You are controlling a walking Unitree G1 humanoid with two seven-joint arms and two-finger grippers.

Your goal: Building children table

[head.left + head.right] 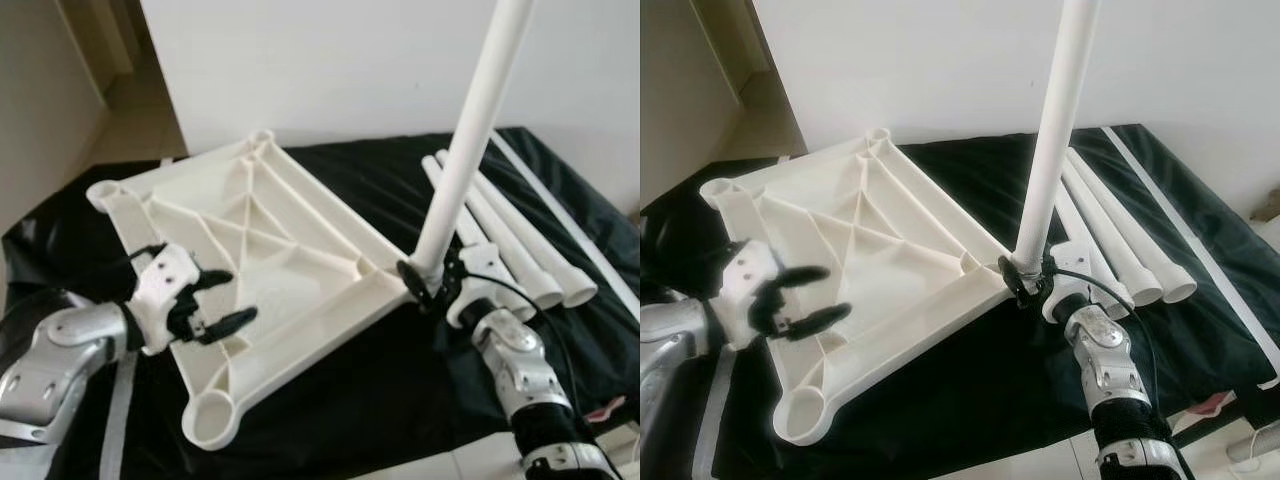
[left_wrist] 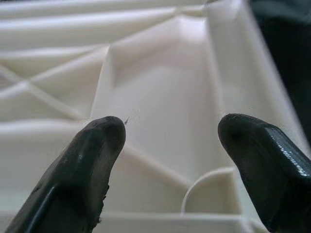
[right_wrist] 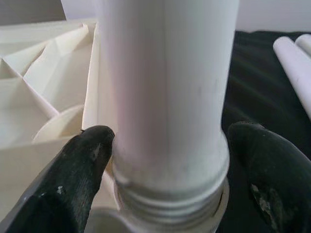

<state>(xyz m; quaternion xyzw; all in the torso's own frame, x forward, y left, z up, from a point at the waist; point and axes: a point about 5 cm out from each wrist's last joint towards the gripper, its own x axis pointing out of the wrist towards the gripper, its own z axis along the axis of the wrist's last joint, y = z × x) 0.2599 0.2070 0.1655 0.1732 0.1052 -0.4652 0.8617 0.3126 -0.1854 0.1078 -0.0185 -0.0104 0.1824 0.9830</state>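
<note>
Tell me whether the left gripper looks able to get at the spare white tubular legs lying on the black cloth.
Probably not as things stand: the left gripper hovers over the upturned cream plastic tabletop, while the spare white legs lie beyond the upright white leg and right gripper.

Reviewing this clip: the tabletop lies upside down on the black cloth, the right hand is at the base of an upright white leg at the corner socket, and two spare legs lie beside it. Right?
Not quite. Three spare legs lie beside it, as the left eye view shows. The rest holds: the tabletop is upside down on the black cloth, and the right hand is at the upright leg's base.
</note>
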